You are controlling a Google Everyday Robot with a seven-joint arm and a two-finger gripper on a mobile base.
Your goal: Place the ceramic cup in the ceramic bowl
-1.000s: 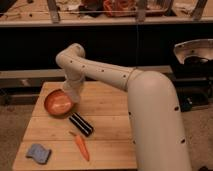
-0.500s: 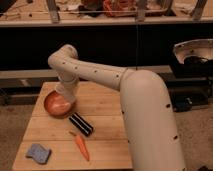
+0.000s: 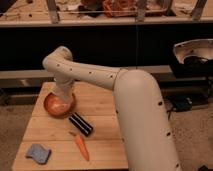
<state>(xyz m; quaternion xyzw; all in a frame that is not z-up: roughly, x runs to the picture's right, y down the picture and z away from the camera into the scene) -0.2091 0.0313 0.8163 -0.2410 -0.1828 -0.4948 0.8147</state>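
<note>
White arm reaches in from the right foreground, elbow bent high at back left, forearm dropping straight down over the ceramic bowl (image 3: 58, 105), which sits at the left rear of the wooden surface (image 3: 102, 145). Gripper (image 3: 63, 96) sits over the bowl's right half, still well above the rim; compared with half a second ago the elbow has swung further left and the wrist has come across, from the bowl's right edge to above its inside. A second ago it was still further to the right. Can't tell how far apart the fingers are, wrist housing blocks them. Ceramic cup not separately visible: a pale shape at the end of the wrist merges with the arm, so can't tell whether it is held or already resting in the bowl. Bowl itself hasn't shifted on the surface. Black rectangular object (image 3: 80, 123) lies diagonally just in front and right of the bowl, apart from it, same spot as before. Carrot (image 3: 81, 145) lies in front of that, pointing toward the near edge, unchanged. Blue-grey sponge (image 3: 38, 153) at the near left corner, unchanged
</note>
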